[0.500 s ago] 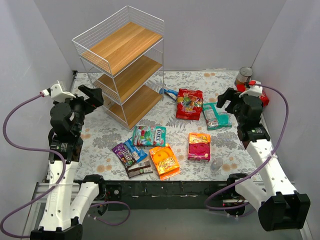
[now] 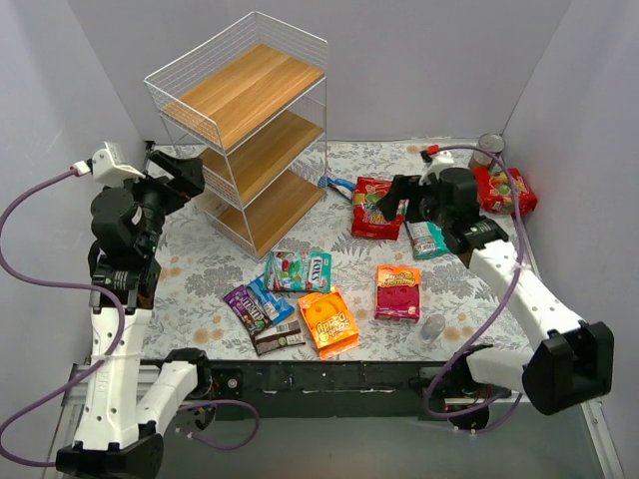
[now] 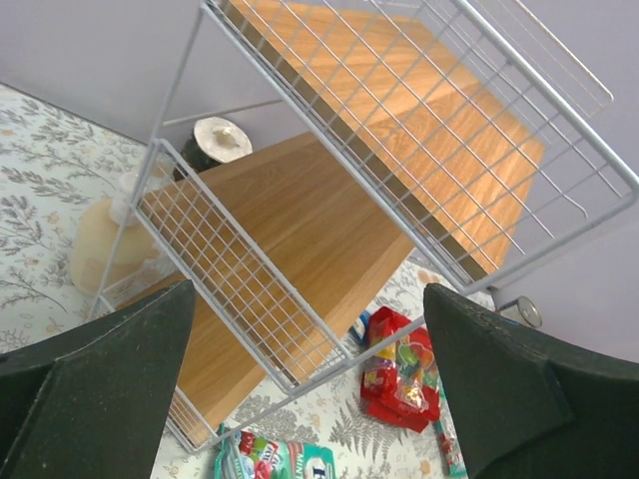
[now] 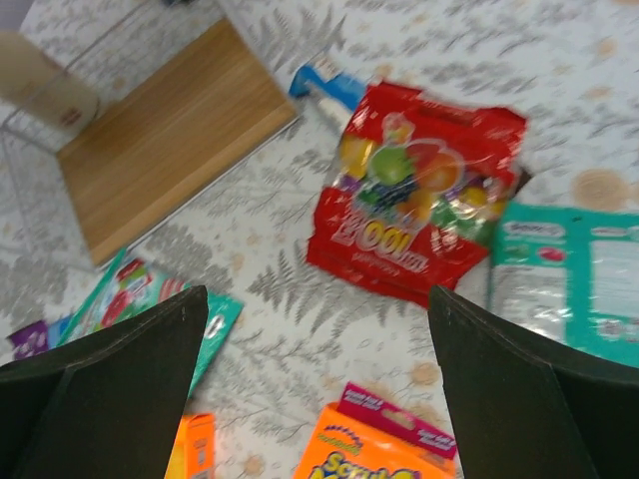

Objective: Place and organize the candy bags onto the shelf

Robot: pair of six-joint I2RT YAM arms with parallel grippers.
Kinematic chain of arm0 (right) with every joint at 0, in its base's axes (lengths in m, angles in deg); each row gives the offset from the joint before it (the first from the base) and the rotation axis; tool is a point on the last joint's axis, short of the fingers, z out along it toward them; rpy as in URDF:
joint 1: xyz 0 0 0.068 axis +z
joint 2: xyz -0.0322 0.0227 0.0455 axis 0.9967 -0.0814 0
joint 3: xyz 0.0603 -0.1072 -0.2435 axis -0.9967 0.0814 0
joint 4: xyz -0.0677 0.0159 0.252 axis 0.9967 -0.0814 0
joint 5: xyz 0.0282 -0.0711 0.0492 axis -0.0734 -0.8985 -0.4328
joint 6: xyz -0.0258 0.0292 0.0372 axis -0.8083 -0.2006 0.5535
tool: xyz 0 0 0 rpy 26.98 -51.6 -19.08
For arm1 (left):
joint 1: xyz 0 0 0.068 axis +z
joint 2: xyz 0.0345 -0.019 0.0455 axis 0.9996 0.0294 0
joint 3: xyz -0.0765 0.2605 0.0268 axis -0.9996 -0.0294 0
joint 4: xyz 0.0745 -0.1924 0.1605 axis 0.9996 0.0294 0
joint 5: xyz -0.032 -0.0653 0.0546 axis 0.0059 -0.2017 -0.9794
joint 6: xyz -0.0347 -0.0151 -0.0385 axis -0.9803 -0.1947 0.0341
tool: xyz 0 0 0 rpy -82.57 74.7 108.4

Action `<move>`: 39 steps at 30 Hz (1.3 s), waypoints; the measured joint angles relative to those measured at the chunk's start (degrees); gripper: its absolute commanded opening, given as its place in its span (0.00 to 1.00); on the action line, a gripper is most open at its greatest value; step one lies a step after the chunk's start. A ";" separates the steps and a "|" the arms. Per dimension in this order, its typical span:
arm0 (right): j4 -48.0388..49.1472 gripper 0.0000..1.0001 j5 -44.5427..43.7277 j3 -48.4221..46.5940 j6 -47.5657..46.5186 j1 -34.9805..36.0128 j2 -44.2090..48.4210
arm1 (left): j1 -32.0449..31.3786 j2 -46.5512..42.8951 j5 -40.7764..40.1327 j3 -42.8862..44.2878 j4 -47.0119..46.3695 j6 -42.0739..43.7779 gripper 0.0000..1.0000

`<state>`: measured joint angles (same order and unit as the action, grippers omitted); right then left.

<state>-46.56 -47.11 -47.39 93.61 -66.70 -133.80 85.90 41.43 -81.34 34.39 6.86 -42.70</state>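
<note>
The white wire shelf (image 2: 240, 130) with wooden boards stands at the back left, its boards bare. It fills the left wrist view (image 3: 300, 230). Candy bags lie on the table: a red bag (image 2: 377, 208), a second red bag (image 2: 504, 190) at the far right, a teal bag (image 2: 427, 238), teal-green bags (image 2: 300, 269), an orange bag (image 2: 327, 321), a pink-orange bag (image 2: 397, 291), and purple (image 2: 245, 307), blue (image 2: 268, 299) and brown (image 2: 278, 339) packs. My left gripper (image 2: 185, 170) (image 3: 308, 289) is open and empty beside the shelf. My right gripper (image 2: 404, 200) (image 4: 318, 291) is open and empty, above the table just beside the red bag (image 4: 419, 190).
A silver can (image 2: 489, 148) stands in the back right corner. A small clear cup (image 2: 431, 327) sits near the front edge. A blue packet (image 2: 339, 185) lies by the shelf's foot. Grey walls close in both sides and the back.
My right arm has swung left from the right wall to the red bag, uncovering the second red bag. My left gripper has shifted slightly up.
</note>
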 measured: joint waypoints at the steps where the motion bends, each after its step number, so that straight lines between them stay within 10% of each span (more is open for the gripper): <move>1: -1.29 0.98 0.87 -1.14 0.87 1.25 -1.70 | 0.00 -0.07 -0.85 0.00 0.00 -0.24 0.98; 14: -11.43 0.92 15.50 -7.30 11.74 12.13 -22.86 | 0.00 0.90 -8.66 -7.45 7.74 -14.49 0.98; 39: -1.31 0.84 25.59 -6.36 36.22 18.14 -40.48 | 0.00 1.40 7.19 -11.61 18.64 -19.12 0.98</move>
<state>-47.87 -21.51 -53.75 129.83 -48.56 -174.27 85.90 42.83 -74.15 22.78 25.51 -61.83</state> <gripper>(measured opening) 0.879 0.981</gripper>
